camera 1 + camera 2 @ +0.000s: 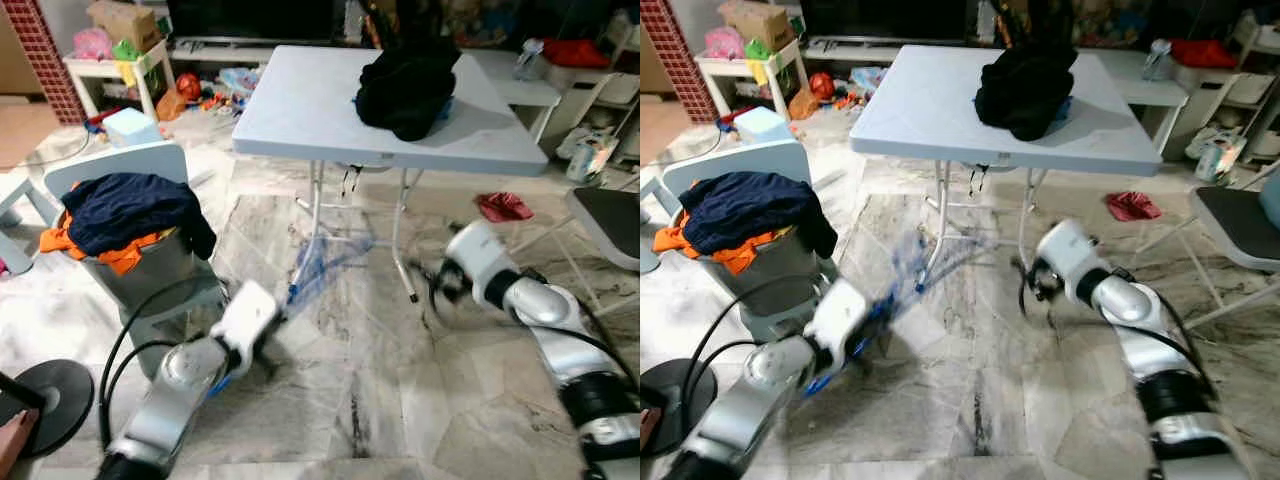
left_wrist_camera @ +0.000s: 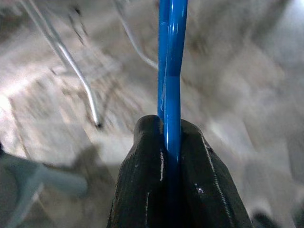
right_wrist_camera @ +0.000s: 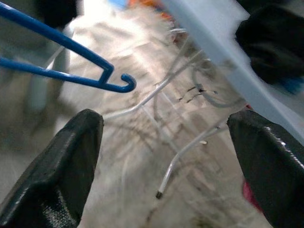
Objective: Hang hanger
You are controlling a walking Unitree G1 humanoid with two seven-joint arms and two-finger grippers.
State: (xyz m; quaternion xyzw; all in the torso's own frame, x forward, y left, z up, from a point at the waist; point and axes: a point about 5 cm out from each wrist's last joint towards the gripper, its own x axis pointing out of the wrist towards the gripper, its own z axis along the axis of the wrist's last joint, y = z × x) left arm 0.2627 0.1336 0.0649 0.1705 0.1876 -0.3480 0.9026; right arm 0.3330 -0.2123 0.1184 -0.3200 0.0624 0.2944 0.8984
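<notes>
Black clothes point(image 1: 407, 88) on white folding table point(image 1: 300, 110); full laundry basket point(image 1: 150, 265) on plastic chair.

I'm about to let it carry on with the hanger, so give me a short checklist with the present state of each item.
1. Left tool shut on the blue hanger: ok.
2. Right tool open and holding nothing: ok.
3. Hanger hook free, not caught on the table leg: ok.
4. Rail or rod to hang it on in sight: not ok.
5. Head views sharp enough to place the hanger: not ok, blurred.
6. Black clothes lying on the white table, away from both arms: ok.
</notes>
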